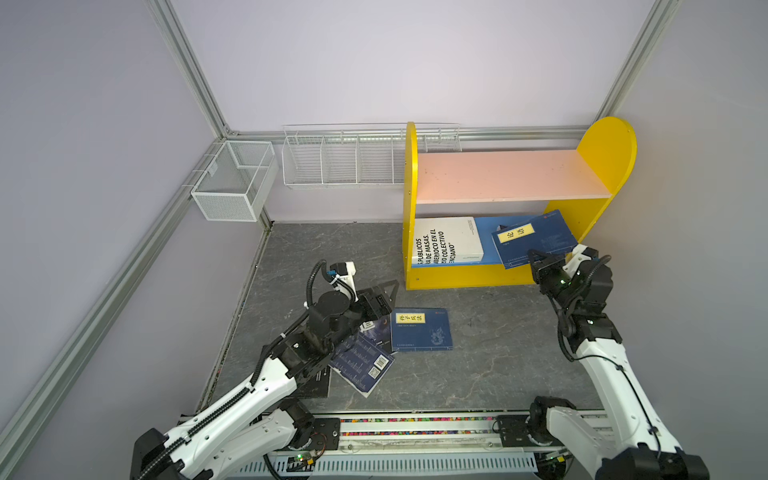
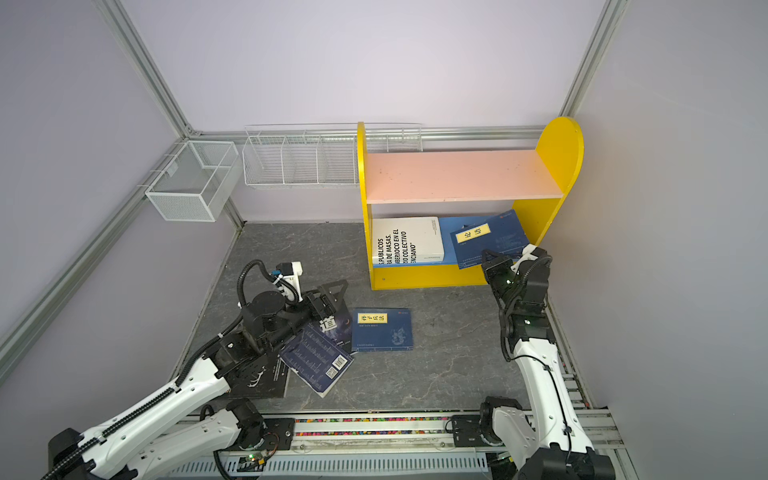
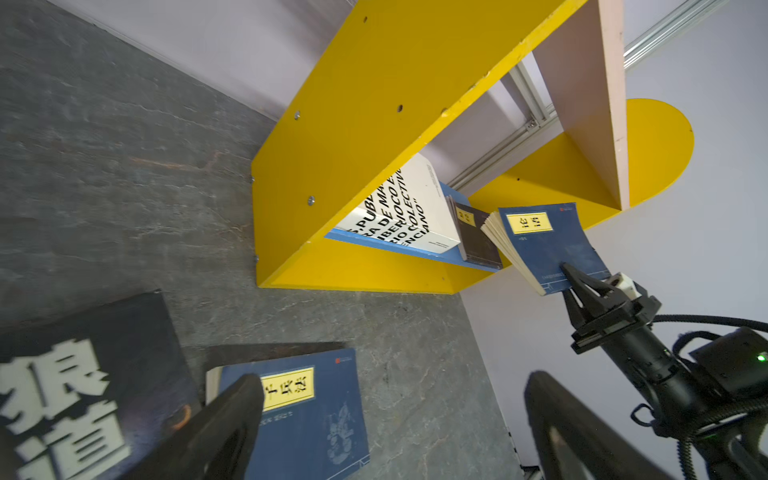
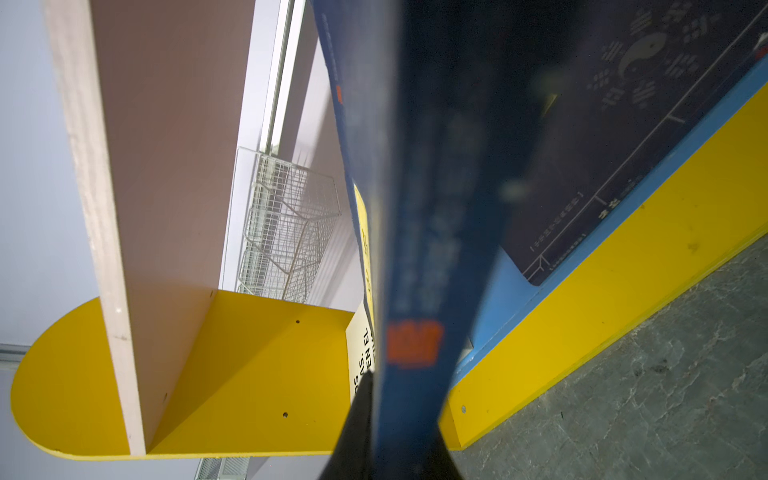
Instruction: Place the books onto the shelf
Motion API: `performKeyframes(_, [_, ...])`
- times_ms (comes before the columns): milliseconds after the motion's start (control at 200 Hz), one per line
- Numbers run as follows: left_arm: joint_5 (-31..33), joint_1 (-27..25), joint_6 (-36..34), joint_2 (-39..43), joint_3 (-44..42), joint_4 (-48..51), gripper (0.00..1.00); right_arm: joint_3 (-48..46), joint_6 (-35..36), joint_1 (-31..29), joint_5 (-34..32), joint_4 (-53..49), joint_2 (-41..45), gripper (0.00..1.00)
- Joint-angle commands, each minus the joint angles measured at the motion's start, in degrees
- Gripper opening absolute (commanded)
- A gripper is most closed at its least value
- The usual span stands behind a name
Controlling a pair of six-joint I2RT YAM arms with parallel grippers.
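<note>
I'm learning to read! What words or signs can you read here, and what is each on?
"PUBLICOS", "DE MASAS.", "EN EL", "COLECTIVO": white book, line starts hidden.
"论语": yellow label on the tilted navy book, at the shelf.
"孙子兵法": yellow label on the flat navy book.
"狼道": black book, white characters.
Too small to read: QR-code back cover and fine print.

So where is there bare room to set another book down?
The pink upper board is wholly bare. The grey stone tabletop right of the navy book lying flat is free too. Crowded: the blue lower board, already holding books, and the overlapping pile by the open left gripper.
</note>
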State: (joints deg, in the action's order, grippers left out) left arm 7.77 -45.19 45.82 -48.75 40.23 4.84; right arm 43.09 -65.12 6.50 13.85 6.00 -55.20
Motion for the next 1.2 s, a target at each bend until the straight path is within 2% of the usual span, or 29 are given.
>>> performKeyframes(0, [5.76,0.59,-1.74,1.52,-0.07,4.75,0.99,2.10,-1.76,1.65,2.08,7.13,-1.43,0.07])
performKeyframes(355, [8.31,2.78,-2.05,-2.66,0.11,2.31,0.99,3.04,-3.53,4.19,3.70,15.20,-8.79,0.07])
performKeyframes(870, [5.83,7.59,-0.66,-6.00,-1.20,-0.96,0.99,4.51,-3.70,7.01,3.36,19.83,-15.25,0.06])
performKeyframes(1195, [4.53,8.69,-0.02,-6.96,-2.15,-2.47,0.99,6.91,-4.95,7.23,3.52,24.34,-22.09,0.06])
